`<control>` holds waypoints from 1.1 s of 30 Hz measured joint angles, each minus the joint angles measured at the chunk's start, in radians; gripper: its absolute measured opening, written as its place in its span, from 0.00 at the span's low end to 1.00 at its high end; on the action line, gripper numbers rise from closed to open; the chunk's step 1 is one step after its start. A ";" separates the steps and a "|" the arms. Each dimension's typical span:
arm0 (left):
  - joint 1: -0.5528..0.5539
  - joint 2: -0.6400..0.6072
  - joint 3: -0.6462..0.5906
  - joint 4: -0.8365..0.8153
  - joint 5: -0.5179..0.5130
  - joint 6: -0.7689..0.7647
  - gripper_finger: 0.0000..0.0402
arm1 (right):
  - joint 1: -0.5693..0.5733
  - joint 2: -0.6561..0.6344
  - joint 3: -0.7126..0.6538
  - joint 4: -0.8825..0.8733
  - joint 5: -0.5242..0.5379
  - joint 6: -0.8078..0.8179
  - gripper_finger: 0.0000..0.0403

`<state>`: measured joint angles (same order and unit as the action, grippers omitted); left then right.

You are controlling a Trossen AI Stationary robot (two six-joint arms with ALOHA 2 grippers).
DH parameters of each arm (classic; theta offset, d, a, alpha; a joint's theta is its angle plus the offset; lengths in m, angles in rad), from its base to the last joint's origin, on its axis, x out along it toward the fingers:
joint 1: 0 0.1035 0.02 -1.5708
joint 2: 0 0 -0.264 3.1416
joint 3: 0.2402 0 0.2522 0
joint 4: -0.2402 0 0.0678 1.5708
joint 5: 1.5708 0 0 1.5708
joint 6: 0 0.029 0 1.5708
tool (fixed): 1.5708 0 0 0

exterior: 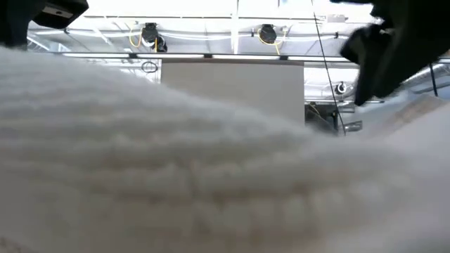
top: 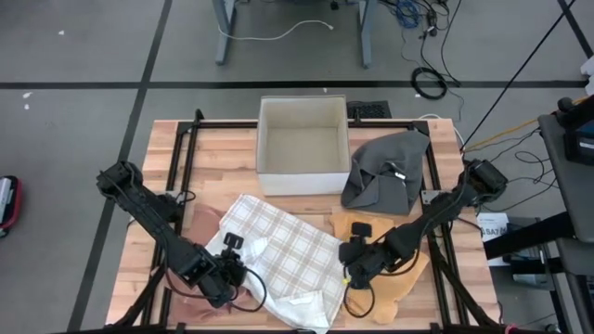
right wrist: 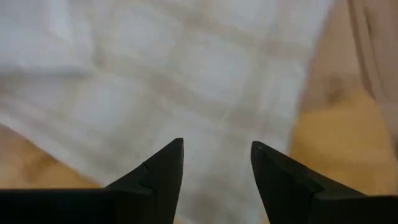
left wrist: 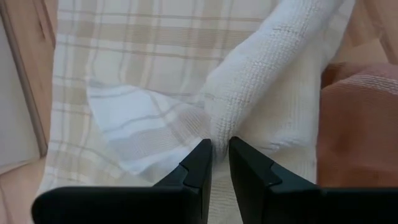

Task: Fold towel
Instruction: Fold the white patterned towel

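While lying rumpled on the near part of the table (top: 176, 148), between both arms, checked towel (top: 278, 260): soft, light, limp; best taken at an edge or corner. Left gripper (left wrist: 220, 155) low at its left edge, jaws pinching a raised fold. Right gripper (right wrist: 216, 163) low over its right edge, jaws spread, empty.

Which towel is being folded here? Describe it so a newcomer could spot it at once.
Start at the open white box at the far middle of the wooden table. Nearer the front edge, between the left gripper and right gripper, lies the plaid towel. Its cream-and-tan check distinguishes it from the plain grey cloth, mustard cloth and rust cloth.
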<state>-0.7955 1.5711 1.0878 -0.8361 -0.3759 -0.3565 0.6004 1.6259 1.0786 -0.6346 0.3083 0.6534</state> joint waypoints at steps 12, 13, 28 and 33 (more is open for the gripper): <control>-0.001 0.000 0.000 0.000 0.000 0.008 0.15 | 0.142 0.003 -0.001 -0.054 0.050 -0.071 0.44; 0.001 0.000 0.000 0.000 0.000 0.008 0.15 | 0.157 0.004 -0.001 -0.058 0.082 -0.087 0.44; 0.019 0.000 0.000 0.000 -0.007 0.026 0.15 | 0.216 0.143 0.009 -0.048 0.316 -0.260 0.36; 0.019 0.000 0.000 0.000 -0.007 0.026 0.15 | 0.216 0.143 0.049 -0.050 0.345 -0.307 0.26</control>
<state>-0.7765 1.5711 1.0881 -0.8361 -0.3832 -0.3302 0.8165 1.7691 1.1277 -0.6843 0.6533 0.3463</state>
